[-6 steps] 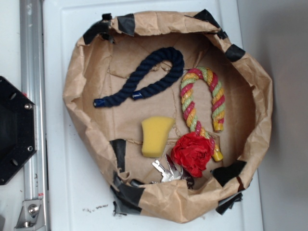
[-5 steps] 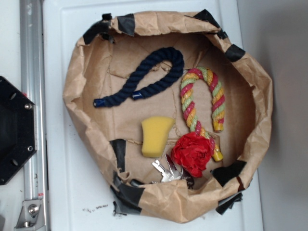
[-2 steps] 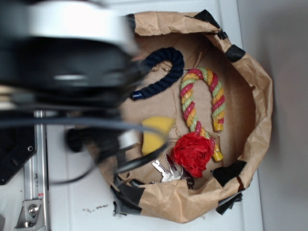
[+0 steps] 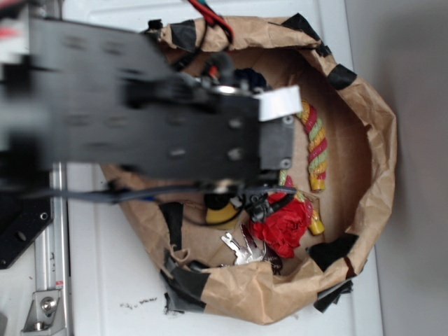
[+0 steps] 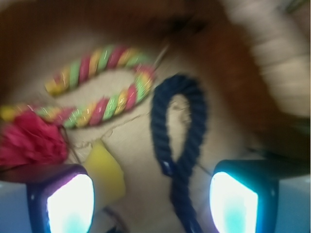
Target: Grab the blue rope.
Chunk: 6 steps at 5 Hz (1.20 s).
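Note:
In the wrist view the blue rope (image 5: 197, 121) lies as a dark navy loop on the brown paper floor. One shiny capped end (image 5: 167, 167) rests beside its long strand. That strand runs down between my fingers, nearer the right one. My gripper (image 5: 151, 201) is open above the rope, and nothing is held between its lit pads (image 5: 70, 204). In the exterior view my arm (image 4: 175, 119) covers the upper left part of the bag, so only a dark bit of the blue rope (image 4: 248, 75) shows at its top edge.
A crumpled paper bag (image 4: 381, 140) with raised walls rings everything. Inside lie a red-yellow-green rope (image 4: 316, 150), a red crumpled flower-like thing (image 4: 283, 222), keys (image 4: 241, 248) and a yellow sponge (image 5: 107, 170). A black base (image 4: 21, 224) and a metal rail (image 4: 52, 245) stand to the left.
My arm has swept in from the left over the bag. It now hides most of the blue rope and the sponge in the exterior view. The objects have not moved.

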Tool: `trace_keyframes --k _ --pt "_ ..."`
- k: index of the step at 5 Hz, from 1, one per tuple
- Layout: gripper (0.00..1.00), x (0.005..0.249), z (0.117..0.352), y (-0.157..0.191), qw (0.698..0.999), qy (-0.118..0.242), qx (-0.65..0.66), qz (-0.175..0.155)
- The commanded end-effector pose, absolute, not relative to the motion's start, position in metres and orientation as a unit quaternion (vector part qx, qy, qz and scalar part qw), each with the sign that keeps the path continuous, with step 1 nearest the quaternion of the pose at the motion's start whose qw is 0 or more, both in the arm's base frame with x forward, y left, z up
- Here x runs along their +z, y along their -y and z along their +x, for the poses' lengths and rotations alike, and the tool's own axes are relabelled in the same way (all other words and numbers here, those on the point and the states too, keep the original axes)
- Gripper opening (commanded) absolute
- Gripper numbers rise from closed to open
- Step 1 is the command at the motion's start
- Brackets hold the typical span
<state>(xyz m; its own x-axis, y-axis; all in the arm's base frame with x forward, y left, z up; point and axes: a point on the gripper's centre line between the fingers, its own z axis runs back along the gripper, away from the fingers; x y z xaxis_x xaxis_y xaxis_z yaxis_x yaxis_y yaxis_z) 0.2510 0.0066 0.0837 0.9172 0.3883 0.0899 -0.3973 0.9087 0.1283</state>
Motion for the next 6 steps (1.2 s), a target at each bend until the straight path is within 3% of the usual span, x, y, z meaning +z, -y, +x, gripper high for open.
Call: trace_keyframes --k 1,3,5,6 --pt "1.0 0.042 0.258 -0.06 0.972 0.014 0.219 0.081" --pt "1.0 0.021 0.268 -0.059 0.987 -0.021 0.151 0.049" --pt "1.0 0.013 0.276 -0.061 0.99 -0.04 0.127 0.041" --pt "0.0 0.014 0.275 -0.058 0.99 -0.037 0.124 0.06"
